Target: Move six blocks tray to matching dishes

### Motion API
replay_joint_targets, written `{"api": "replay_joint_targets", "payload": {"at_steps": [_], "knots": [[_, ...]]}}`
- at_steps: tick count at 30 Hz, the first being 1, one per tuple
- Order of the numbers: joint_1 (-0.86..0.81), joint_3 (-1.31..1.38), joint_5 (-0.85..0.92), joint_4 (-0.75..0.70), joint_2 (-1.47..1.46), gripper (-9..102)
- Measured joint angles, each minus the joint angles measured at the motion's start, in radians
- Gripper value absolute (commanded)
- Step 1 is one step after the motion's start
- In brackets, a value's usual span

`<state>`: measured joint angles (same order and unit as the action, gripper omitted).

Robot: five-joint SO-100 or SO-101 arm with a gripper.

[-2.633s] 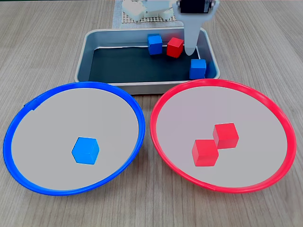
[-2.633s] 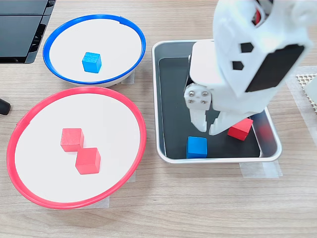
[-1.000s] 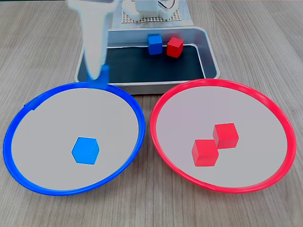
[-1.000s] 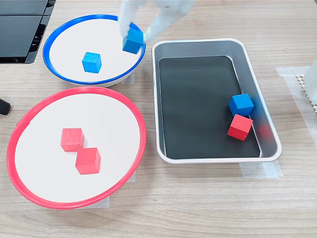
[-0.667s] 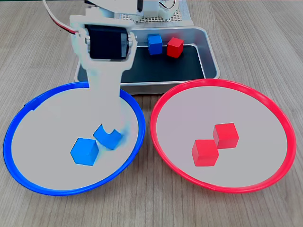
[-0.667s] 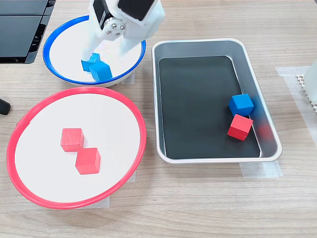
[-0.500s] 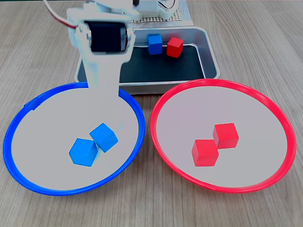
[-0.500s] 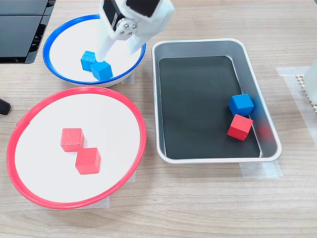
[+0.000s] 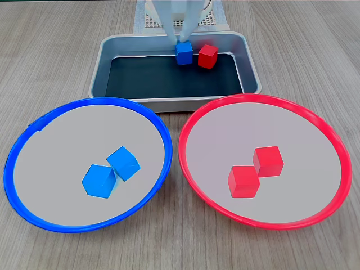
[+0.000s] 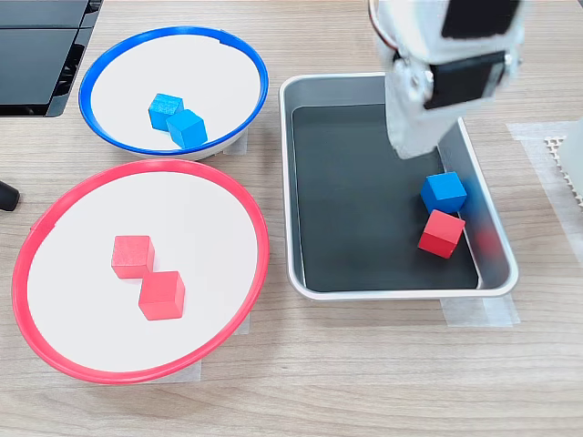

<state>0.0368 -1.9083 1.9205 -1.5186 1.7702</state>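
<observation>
In both fixed views, the silver tray (image 9: 169, 103) (image 10: 288, 182) holds one blue block (image 9: 184, 53) (image 10: 444, 192) and one red block (image 9: 207, 56) (image 10: 442, 233), side by side. Two blue blocks (image 9: 100, 181) (image 10: 165, 110) touch each other in the blue-rimmed dish (image 9: 101, 101) (image 10: 173, 30). A pair of red blocks (image 9: 243, 181) (image 10: 133, 256) sits in the red-rimmed dish (image 9: 264, 97) (image 10: 137, 166). My white gripper (image 9: 181, 37) (image 10: 414, 150) is blurred over the tray, just above the blue block there. Its fingers look spread, open, holding nothing.
The white mesh robot base (image 9: 147, 20) (image 10: 567, 155) lies behind the tray. A black flat object (image 10: 36, 45) sits beside the blue-rimmed dish. Tape (image 10: 478, 312) holds the tray to the wooden table.
The gripper left the second blue block in the blue-rimmed dish, lifted away and swung back over the tray to the blue block there.
</observation>
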Motion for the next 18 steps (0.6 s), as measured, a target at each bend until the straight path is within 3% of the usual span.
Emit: {"api": "replay_joint_targets", "payload": {"at_steps": [1,7,11,18], "knots": [[0.054,-0.006,0.123,-0.008,0.000,2],[0.184,-0.008,0.314,-0.058,0.008,14],[0.198,-0.028,0.399,-0.063,0.032,17],[0.178,-0.143,0.437,0.058,0.041,16]]}}
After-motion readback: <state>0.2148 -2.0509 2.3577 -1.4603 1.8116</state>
